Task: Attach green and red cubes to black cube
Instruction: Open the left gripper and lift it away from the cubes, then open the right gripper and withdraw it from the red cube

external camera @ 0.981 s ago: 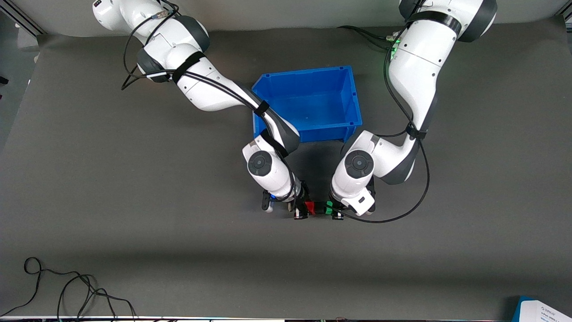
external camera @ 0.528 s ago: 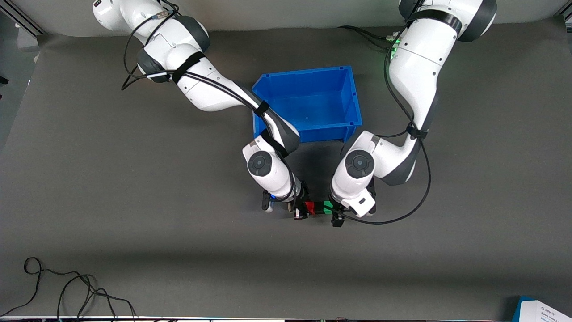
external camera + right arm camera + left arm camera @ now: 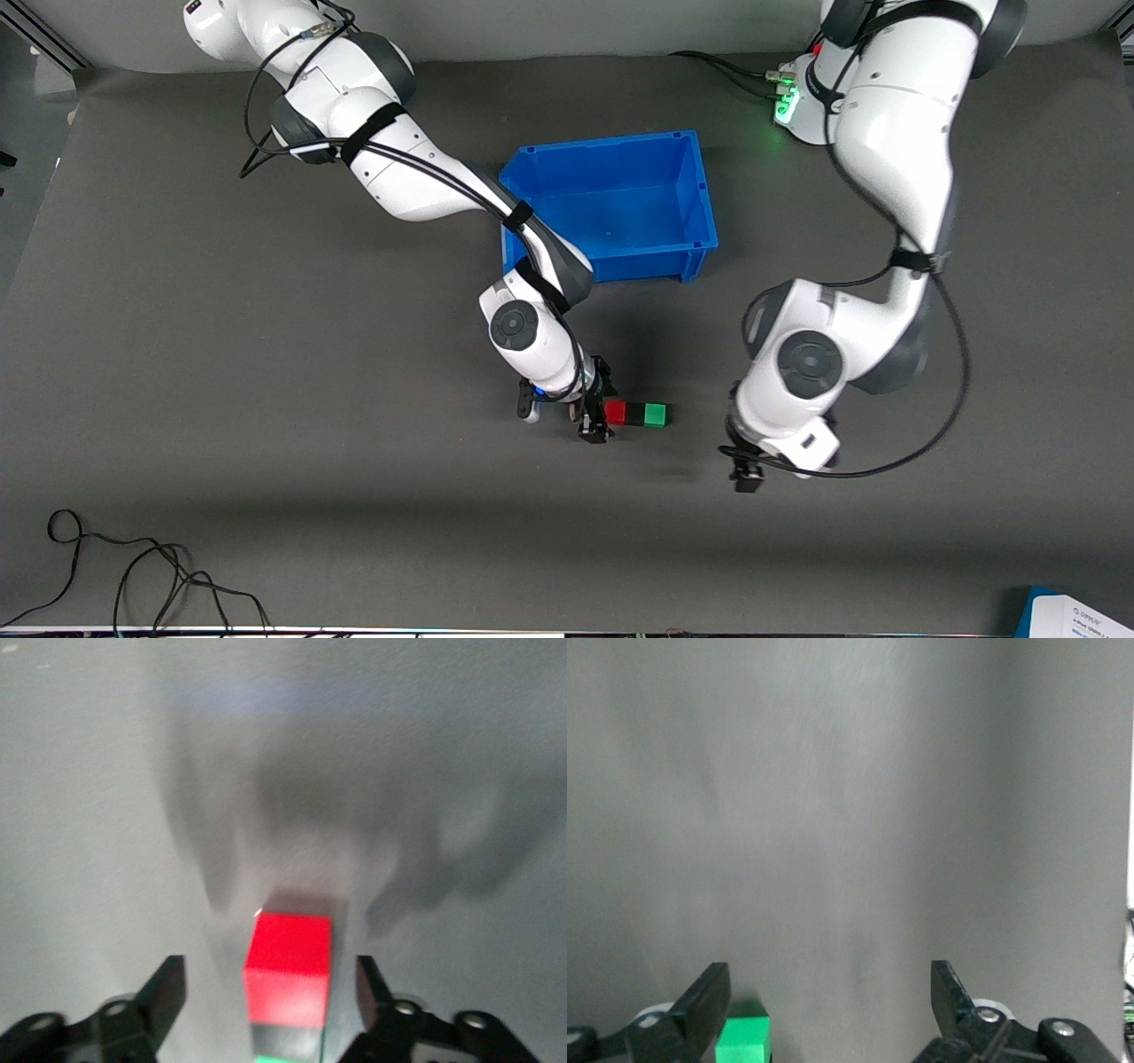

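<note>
Looks like a robotics lab: grey mat (image 3: 266, 372) covering the desk, blue bin (image 3: 700, 208) at its middle, loose cables (image 3: 133, 576) near the mat's edge, aluminium framing (image 3: 40, 35) past its corner.

Cube row: the red cube (image 3: 616, 413) is bright red, the black cube (image 3: 634, 414) between is matte black, and the green cube (image 3: 656, 414) is bright green; all three are plain, with no pattern. The bin (image 3: 694, 190) is solid blue. The mat (image 3: 266, 372) is uniform dark grey. Both arms carry white shells with dark grey joints and black cables. The right gripper (image 3: 595, 416) and left gripper (image 3: 746, 474) have black fingers. A light (image 3: 783, 110) glows green at the left arm's base.
</note>
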`<state>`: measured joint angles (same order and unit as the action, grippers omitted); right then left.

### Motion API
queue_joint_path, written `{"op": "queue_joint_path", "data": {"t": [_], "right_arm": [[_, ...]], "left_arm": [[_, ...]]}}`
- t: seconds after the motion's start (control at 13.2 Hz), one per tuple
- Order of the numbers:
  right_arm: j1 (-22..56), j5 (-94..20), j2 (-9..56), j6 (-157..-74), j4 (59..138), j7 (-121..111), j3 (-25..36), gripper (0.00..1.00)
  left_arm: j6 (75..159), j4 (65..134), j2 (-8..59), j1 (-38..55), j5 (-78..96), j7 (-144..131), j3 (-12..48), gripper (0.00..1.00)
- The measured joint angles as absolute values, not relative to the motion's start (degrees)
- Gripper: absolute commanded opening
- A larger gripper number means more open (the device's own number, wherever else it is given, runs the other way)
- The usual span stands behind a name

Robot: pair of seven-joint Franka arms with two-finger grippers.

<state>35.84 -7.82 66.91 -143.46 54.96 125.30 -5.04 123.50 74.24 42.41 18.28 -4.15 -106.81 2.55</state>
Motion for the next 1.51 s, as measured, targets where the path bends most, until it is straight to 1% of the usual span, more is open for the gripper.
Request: {"op": "queue_joint_path", "data": {"t": [0.23, 0.38, 0.53, 0.6, 0.75, 1.06, 1.21, 1.36, 1.51], "right_arm": [[35.77, -2.28, 62.94, -140.37, 55.39, 125.30, -4.89, 1.00], [34.89, -1.45, 58.08, -138.93, 59.21, 123.57, -4.60, 1.00], [32.63, -1.35, 51.98, -135.73, 65.34, 118.73, -4.30, 1.00], [31.34, -1.30, 48.84, -132.64, 68.17, 115.71, -4.22, 1.00], [29.16, -1.24, 42.98, -123.72, 71.77, 108.38, -3.86, 1.00], [25.37, -1.23, 34.14, -110.87, 74.15, 96.10, -3.25, 1.00], [23.56, -1.23, 31.79, -106.41, 74.67, 88.81, -3.16, 1.00], [22.90, -1.19, 28.70, -103.62, 76.67, 81.52, -1.90, 1.00], [22.70, -1.16, 22.80, -102.03, 81.63, 69.63, 0.91, 1.00]], "left_arm": [[117.11, 73.90, 37.68, 14.88, -4.21, -97.62, 2.49, 1.00], [111.37, 73.69, 34.09, 11.94, -4.19, -89.81, 2.46, 1.00], [106.24, 73.66, 30.50, 8.80, -4.18, -82.33, 2.45, 1.00], [103.50, 73.66, 28.76, 7.38, -4.15, -78.55, 2.45, 1.00], [97.98, 73.68, 25.85, 4.94, -4.14, -71.51, 2.46, 1.00], [90.26, 73.64, 20.75, 0.70, -4.09, -57.80, 2.49, 1.00], [86.49, 73.47, 18.01, -0.48, -4.07, -52.01, 2.50, 1.00], [81.15, 71.99, 15.91, -1.42, -4.06, -46.52, 2.50, 1.00], [76.76, 69.30, 14.86, -2.18, -3.43, -42.19, 2.50, 1.00]]}}
